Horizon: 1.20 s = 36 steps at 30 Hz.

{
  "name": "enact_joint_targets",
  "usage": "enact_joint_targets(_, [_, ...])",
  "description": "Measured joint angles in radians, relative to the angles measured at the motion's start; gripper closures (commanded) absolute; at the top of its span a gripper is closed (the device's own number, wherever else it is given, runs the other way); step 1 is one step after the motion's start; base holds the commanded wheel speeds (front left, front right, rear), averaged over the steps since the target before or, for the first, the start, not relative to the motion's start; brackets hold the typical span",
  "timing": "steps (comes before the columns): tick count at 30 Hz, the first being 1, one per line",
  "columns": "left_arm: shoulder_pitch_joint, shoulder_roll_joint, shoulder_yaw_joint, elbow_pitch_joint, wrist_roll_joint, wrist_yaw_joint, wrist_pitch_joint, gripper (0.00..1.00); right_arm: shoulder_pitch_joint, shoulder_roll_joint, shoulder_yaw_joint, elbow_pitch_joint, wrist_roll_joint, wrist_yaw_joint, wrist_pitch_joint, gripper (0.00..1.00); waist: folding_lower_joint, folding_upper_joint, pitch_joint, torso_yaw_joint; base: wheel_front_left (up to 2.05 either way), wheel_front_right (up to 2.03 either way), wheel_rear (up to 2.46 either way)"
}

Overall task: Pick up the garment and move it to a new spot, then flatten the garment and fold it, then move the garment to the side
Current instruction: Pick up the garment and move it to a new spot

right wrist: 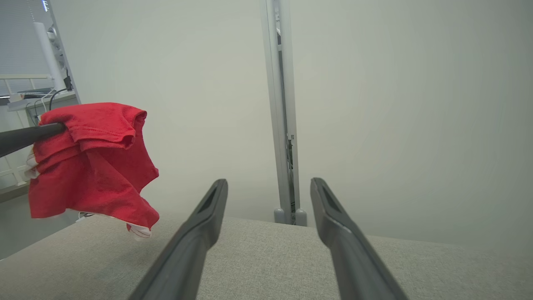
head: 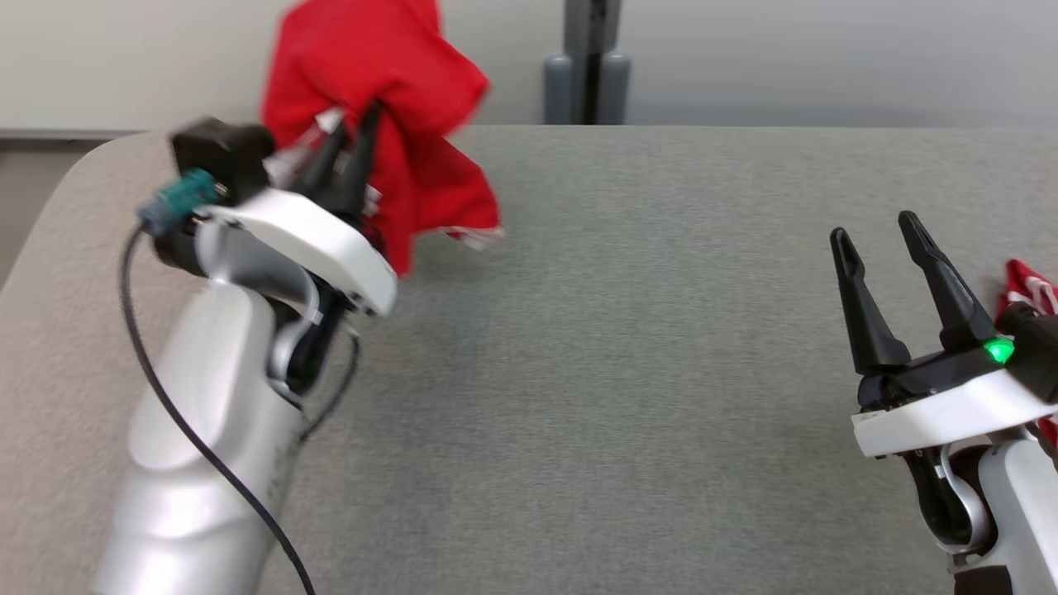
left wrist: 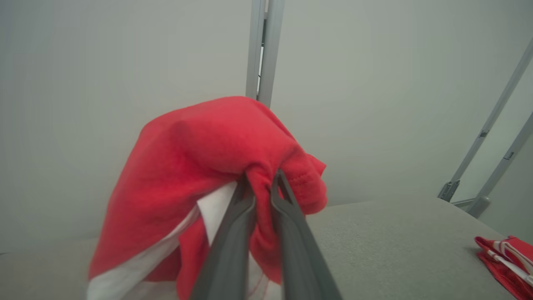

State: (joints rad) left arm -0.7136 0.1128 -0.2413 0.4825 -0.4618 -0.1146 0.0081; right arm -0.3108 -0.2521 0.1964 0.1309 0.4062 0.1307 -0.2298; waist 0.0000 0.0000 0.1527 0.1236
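My left gripper [left wrist: 261, 177] has its two dark fingers drawn narrow, pinching a bunched fold of the soft red cotton garment with white trim [left wrist: 200, 154]. The garment hangs in a crumpled bundle above the far left corner of the grey fabric-covered bench [head: 628, 330]. I cannot tell whether its lowest hem brushes the bench.

I judge the pinch to be the weak point. It bites only a small gathered ridge, so the cloth could slide out under its own weight. So close to the bench's far left corner, a drop could carry it over the edge. Set down as a wad, it would also be hard to flatten.

My right gripper [right wrist: 268, 183] stands wide and empty over the bench's near right side, well apart from the garment.

Count:
- one held garment
- one second red-and-white cloth [left wrist: 506, 254] at the bench's right edge
- two grippers
- one bench
- one grey upright post [right wrist: 281, 104] behind the bench
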Motion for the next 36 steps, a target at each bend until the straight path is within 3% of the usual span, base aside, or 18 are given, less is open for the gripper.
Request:
enact_joint_targets(11, [0.156,-0.058,-0.222,-0.086,-0.045,-0.009,-0.009,1.0,0.031,0.023,-0.027,-0.053,-0.013,0.0,0.009,0.0,0.0,0.0,0.006,-0.165,0.0,0.0,0.0])
enact_joint_targets(22, [0.16,-0.066,-0.457,0.039,-0.088,0.03,-0.061,1.0,0.034,0.045,-0.027,-0.026,-0.013,0.0,-0.007,0.0,0.0,0.0,0.062,-0.311,0.0,0.0,0.0])
enact_joint_targets(23, [0.16,-0.065,-0.477,0.059,-0.087,0.038,-0.06,0.87,0.035,0.047,-0.027,-0.023,-0.012,0.0,-0.008,0.0,0.0,0.0,0.065,-0.32,0.0,0.0,0.0])
enact_joint_targets(25, [0.16,-0.065,-0.493,0.079,-0.088,0.04,-0.06,0.11,0.035,0.05,-0.026,-0.021,-0.011,0.0,-0.009,0.0,0.0,0.0,0.068,-0.328,0.0,0.0,0.0])
enact_joint_targets(26, [0.157,-0.065,-0.515,0.113,-0.104,0.048,-0.061,0.0,0.036,0.052,-0.025,-0.016,-0.011,0.0,-0.012,0.0,0.0,0.0,0.072,-0.338,0.0,0.0,0.0])
enact_joint_targets(36, [0.121,-0.065,-0.503,0.167,-0.16,0.072,-0.192,0.0,0.05,0.051,-0.028,0.007,-0.011,0.0,-0.019,0.0,0.0,0.0,0.048,-0.296,0.0,0.0,0.0])
